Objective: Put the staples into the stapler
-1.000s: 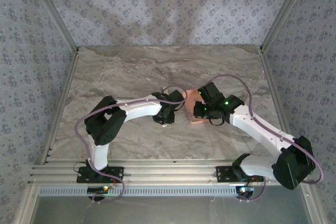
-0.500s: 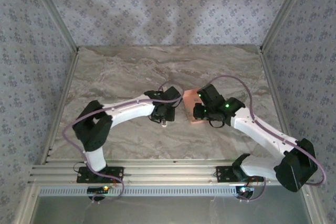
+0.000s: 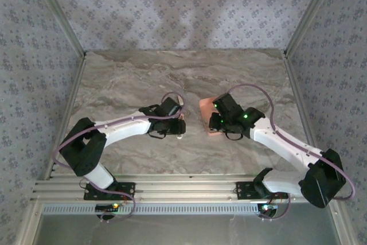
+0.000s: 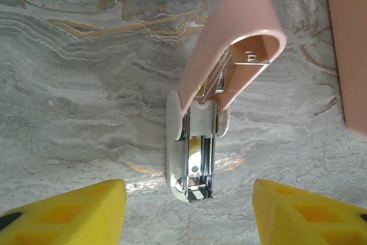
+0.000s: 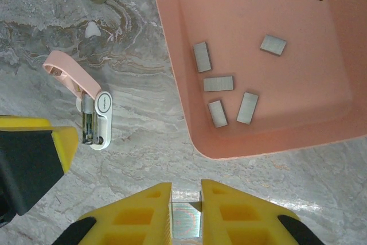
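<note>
Staples pinched in my right pincer; stapler lies open to its left, directly under my spread left pincer.

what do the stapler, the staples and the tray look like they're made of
stapler: likely glossy plastic, pale pink lid and white base with soft highlights; inner rail looks chromed metal, mirror glints. staples: dull grey metal strips, probably steel. tray: matte salmon plastic, seemingly moulded, with rounded corners.
</note>
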